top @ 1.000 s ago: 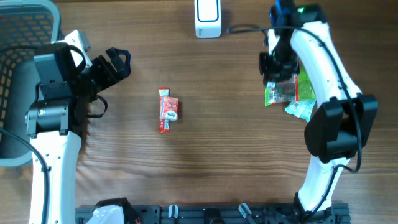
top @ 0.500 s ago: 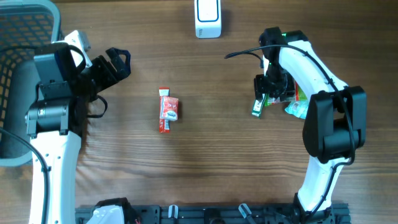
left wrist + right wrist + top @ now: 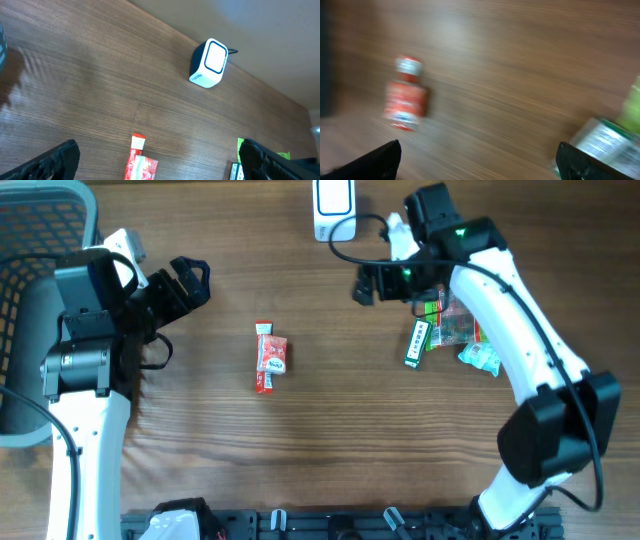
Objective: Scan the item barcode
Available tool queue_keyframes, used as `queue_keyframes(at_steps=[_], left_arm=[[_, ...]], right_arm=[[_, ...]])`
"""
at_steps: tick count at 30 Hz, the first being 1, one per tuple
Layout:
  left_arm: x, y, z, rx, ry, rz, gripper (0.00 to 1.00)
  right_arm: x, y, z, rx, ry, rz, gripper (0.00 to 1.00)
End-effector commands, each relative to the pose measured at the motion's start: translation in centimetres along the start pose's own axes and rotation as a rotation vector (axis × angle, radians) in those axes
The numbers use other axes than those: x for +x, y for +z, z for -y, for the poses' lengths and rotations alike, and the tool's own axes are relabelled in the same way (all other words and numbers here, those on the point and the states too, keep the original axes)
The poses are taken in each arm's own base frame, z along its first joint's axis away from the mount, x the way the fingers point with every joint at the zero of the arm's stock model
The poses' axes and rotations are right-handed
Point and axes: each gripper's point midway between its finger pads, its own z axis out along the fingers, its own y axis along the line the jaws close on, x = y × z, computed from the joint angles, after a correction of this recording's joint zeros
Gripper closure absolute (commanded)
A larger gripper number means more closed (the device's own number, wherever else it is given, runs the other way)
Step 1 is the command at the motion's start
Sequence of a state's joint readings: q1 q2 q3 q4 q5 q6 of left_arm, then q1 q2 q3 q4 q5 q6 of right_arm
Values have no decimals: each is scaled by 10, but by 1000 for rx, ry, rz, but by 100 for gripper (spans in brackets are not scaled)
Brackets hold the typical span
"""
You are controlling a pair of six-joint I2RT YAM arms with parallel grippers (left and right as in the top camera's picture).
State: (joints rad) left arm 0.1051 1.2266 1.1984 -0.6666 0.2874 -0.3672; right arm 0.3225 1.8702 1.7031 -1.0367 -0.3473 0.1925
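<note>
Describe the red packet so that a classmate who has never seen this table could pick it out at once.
Start at the wooden table and find the white scanner at its far edge. Closer to the robot and slightly to the left lies the red packet, on top of another, slim red packet. Unlike the green packets heaped on the right, it is red and white and touches the slim red packet under it.

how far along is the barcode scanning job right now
Done: unclear. Two red packets lie together on the table, and a slim green packet sits beside the snack pile. In hand: nothing; the right end effector and left end effector are open and empty. Left: bringing an item to the scanner.
</note>
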Motion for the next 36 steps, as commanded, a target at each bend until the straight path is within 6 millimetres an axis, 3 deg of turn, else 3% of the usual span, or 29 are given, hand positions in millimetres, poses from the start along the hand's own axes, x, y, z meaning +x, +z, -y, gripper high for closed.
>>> queue_keyframes(at_steps=[1,3,7,15,19,24,30,36], left_arm=[[0,1,1,10,17,-5,0],[0,1,1,10,17,-5,0],[0,1,1,10,17,-5,0],[0,1,1,11,17,-5,0],[0,1,1,10,17,-5,0],[0,1,1,10,17,-5,0],[0,1,1,10,17,-5,0],[0,1,1,10,17,-5,0]], right_arm=[[4,12,-54,-178,42,-20,6],[8,27,-71,-196,17,-20,25],[23,64,-96,-180,20,-25,35],[60,139,-129,-162,-85,-33,42],[65,163,-124,-83,-112,-14,48],[74,191,-117,-22,-88,-20,42],[74,191,-105,18,-75,-28,51],[59,161,-52,159,15,-23,55]])
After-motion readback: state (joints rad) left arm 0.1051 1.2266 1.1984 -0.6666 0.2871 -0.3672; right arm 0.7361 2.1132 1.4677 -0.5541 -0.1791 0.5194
